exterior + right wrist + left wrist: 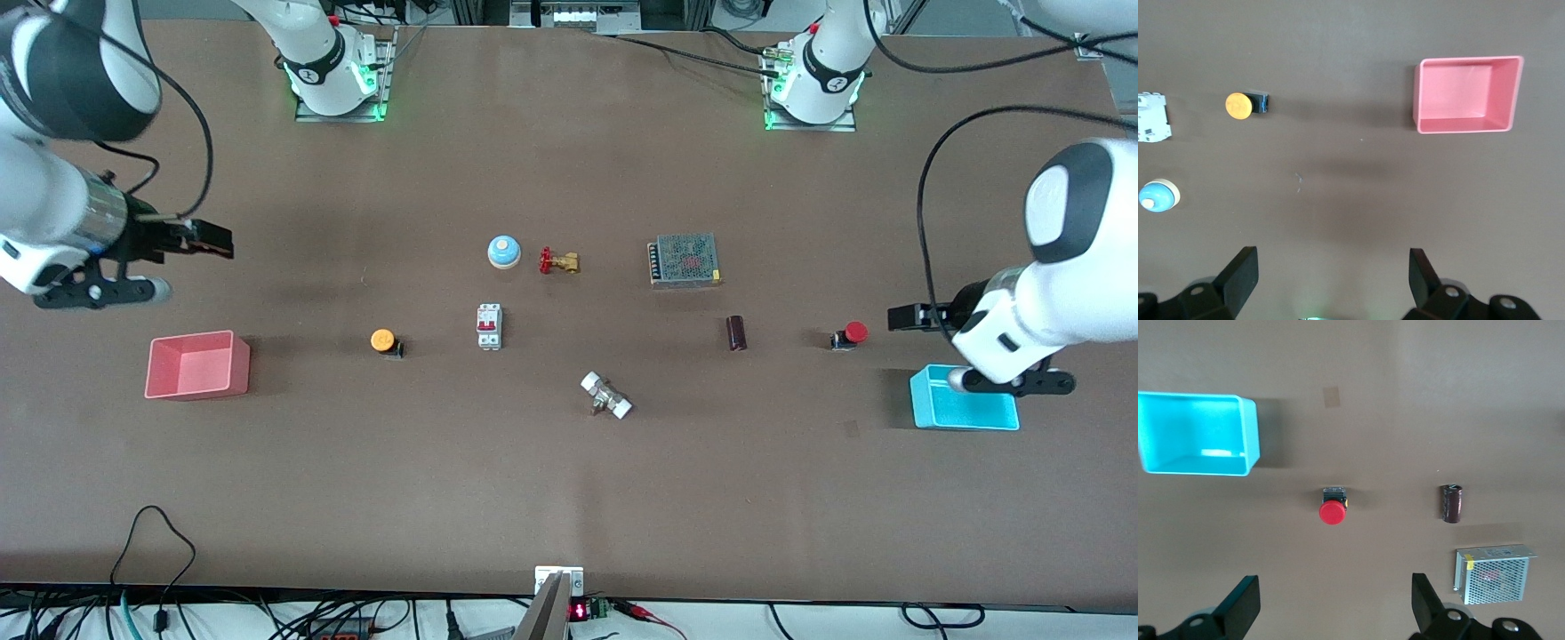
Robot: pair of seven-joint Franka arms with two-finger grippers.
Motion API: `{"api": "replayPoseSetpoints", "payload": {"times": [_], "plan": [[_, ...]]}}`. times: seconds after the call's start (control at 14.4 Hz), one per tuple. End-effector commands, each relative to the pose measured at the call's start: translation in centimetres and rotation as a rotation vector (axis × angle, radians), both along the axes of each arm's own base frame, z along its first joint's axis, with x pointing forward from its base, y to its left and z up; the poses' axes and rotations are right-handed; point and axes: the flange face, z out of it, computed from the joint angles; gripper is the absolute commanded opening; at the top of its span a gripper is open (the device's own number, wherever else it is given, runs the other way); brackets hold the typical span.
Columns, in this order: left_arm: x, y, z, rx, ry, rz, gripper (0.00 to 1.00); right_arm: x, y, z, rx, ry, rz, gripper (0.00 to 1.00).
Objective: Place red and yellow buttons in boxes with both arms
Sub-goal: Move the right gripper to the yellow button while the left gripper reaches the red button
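Note:
The red button (852, 335) lies on the table toward the left arm's end, beside the cyan box (967, 411). My left gripper (900, 317) hangs open and empty over bare table next to the red button; its wrist view shows the red button (1332, 507) and the cyan box (1198, 433) ahead of the left gripper (1336, 607). The yellow button (385, 341) lies toward the right arm's end, beside the pink-red box (197, 366). My right gripper (212, 240) is open and empty over bare table; its wrist view shows the yellow button (1245, 105) and pink-red box (1468, 95) ahead of the right gripper (1333, 283).
Mid-table stand a blue-and-white bell (503, 252), a red-handled brass valve (558, 261), a white circuit breaker (489, 326), a metal fitting (606, 396), a mesh-topped power supply (683, 260) and a dark cylinder (736, 332) beside the red button.

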Motion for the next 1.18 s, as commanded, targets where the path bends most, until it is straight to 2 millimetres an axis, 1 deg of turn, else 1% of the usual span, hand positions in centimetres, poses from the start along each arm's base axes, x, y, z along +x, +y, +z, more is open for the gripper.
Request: {"api": "replayPoseSetpoints", "payload": {"times": [0.0, 0.07, 0.14, 0.21, 0.28, 0.35, 0.42, 0.49, 0.56, 0.62, 0.76, 0.97, 1.11], "plan": [[0.9, -0.4, -4.5, 0.012, 0.059, -0.010, 1.00, 0.6, 1.9, -2.0, 0.013, 0.000, 0.011, 1.00], [1.1, -0.7, -6.0, 0.011, 0.068, -0.018, 1.00, 0.4, 2.3, -2.8, 0.008, -0.013, -0.021, 1.00], [1.6, -0.3, -6.9, 0.007, 0.026, -0.017, 1.00, -0.1, 2.8, -3.8, 0.001, -0.031, -0.054, 1.00], [0.7, 0.1, -9.8, 0.002, 0.039, -0.008, 1.00, -0.3, 3.5, -5.0, -0.004, -0.046, -0.082, 1.00], [0.3, 0.2, -11.5, 0.003, 0.038, -0.008, 1.00, -0.4, 3.8, -6.2, -0.007, -0.065, -0.117, 1.00], [-0.2, 0.6, -13.0, 0.007, 0.047, -0.002, 1.00, -0.6, 5.3, -7.2, -0.005, -0.089, -0.129, 1.00], [-0.8, 0.6, -14.4, 0.009, 0.064, -0.005, 1.00, -0.8, 6.7, -8.3, 0.003, -0.111, -0.123, 1.00], [-1.3, 1.8, -15.6, 0.009, 0.068, 0.012, 1.00, -1.2, 8.0, -9.7, 0.011, -0.142, -0.130, 1.00], [-2.0, 2.8, -16.8, 0.006, 0.078, 0.026, 1.00, -1.4, 8.9, -10.8, 0.014, -0.165, -0.157, 1.00], [-2.8, 2.9, -18.1, -0.004, 0.085, 0.019, 1.00, -1.6, 10.2, -12.0, 0.019, -0.184, -0.170, 1.00], [-3.9, 2.8, -19.7, -0.012, 0.097, -0.004, 1.00, -1.5, 12.5, -14.4, 0.032, -0.212, -0.158, 1.00], [-4.8, 2.8, -21.1, -0.026, 0.108, 0.009, 1.00, -1.3, 13.7, -17.3, 0.050, -0.244, -0.149, 1.00], [-5.0, 2.6, -21.8, -0.028, 0.100, 0.007, 1.00, -0.9, 14.0, -19.2, 0.058, -0.252, -0.149, 1.00]]}}
